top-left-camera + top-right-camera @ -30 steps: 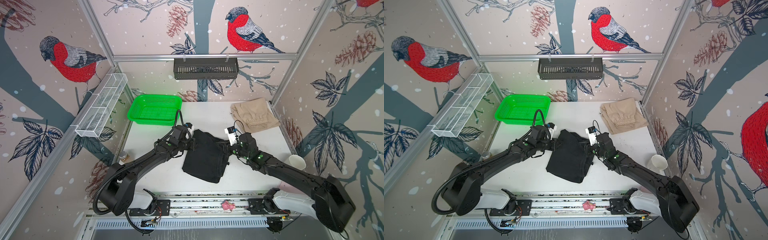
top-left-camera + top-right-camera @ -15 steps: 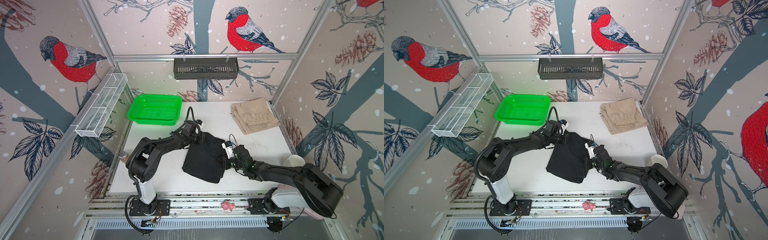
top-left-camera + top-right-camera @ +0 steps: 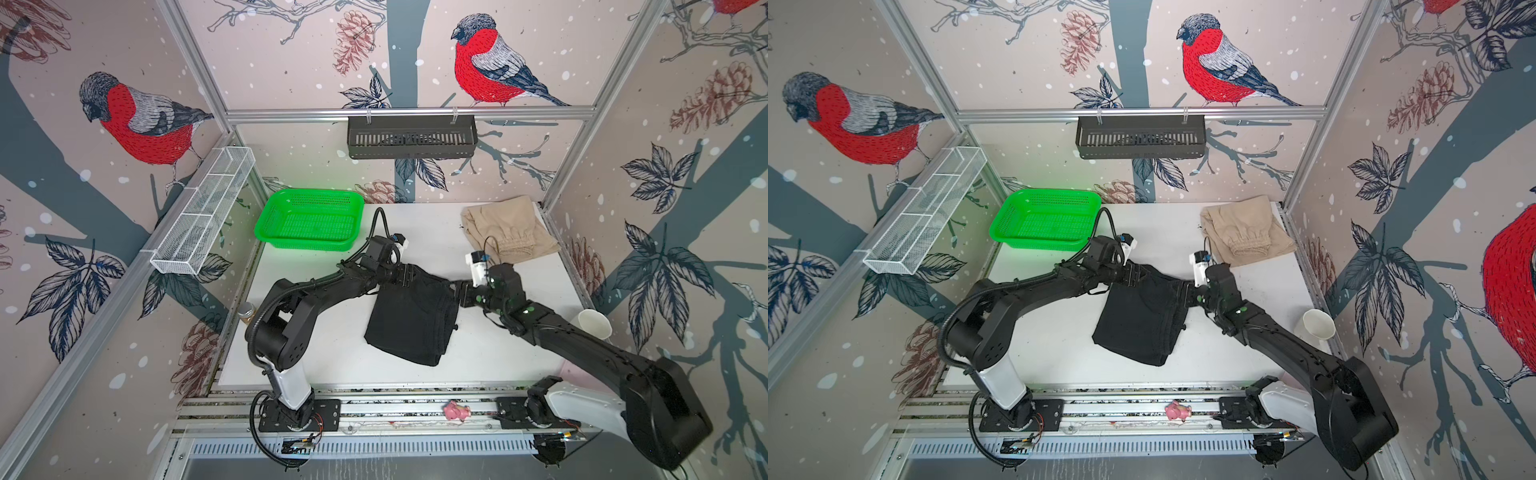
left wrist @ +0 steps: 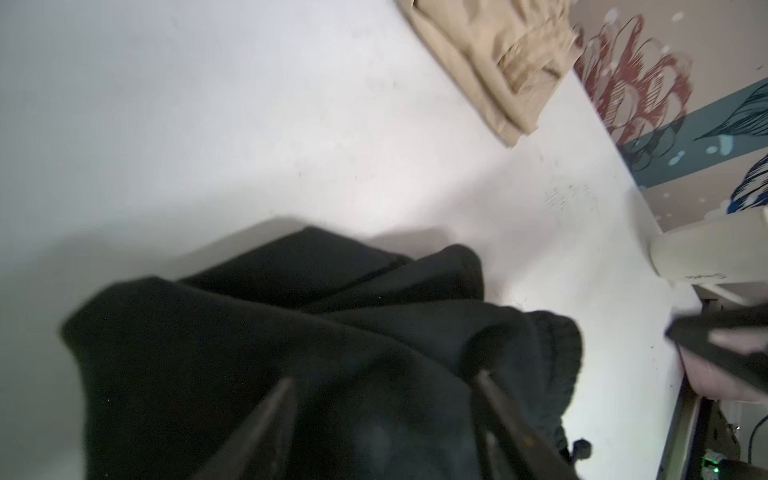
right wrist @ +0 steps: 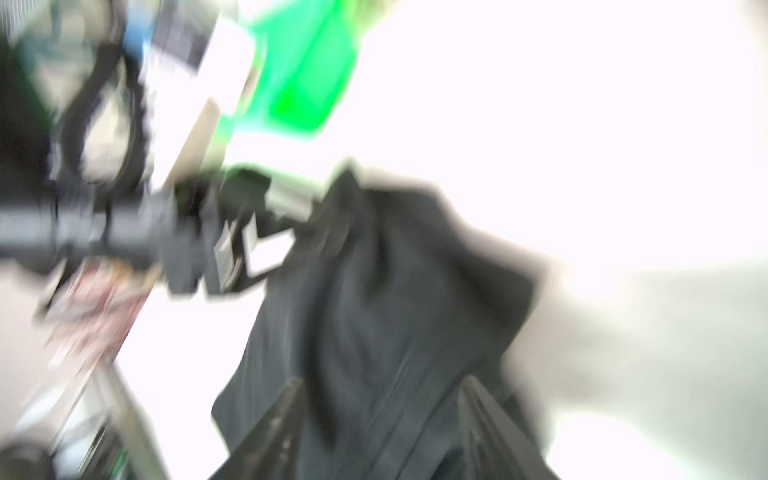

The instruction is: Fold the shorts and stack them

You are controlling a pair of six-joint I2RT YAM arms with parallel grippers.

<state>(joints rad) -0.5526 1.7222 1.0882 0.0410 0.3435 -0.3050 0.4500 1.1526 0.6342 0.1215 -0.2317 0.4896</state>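
The black shorts [image 3: 409, 328] [image 3: 1138, 324] lie folded in the middle of the white table [image 3: 419, 232]. My left gripper [image 3: 409, 275] [image 3: 1136, 275] is at their far left corner and my right gripper [image 3: 457, 291] [image 3: 1185, 295] at their far right corner. In the left wrist view, the left gripper [image 4: 382, 386] stands open over the black shorts [image 4: 291, 332]. The blurred right wrist view shows the right gripper [image 5: 382, 392] open too, over the black shorts [image 5: 395, 291]. The beige shorts [image 3: 507, 232] [image 3: 1246, 232] [image 4: 490, 54] lie folded at the back right corner.
A green basket [image 3: 309, 222] [image 3: 1044, 220] stands at the back left. A paper cup [image 3: 595, 330] [image 3: 1318, 324] lies at the right edge, a small jar [image 3: 248, 312] at the left edge. A pink toy [image 3: 456, 411] sits on the front rail.
Both grippers have opened and let go of the black shorts' far edge, which now lies lower. The left arm's elbow has swung forward, away from the front rail.
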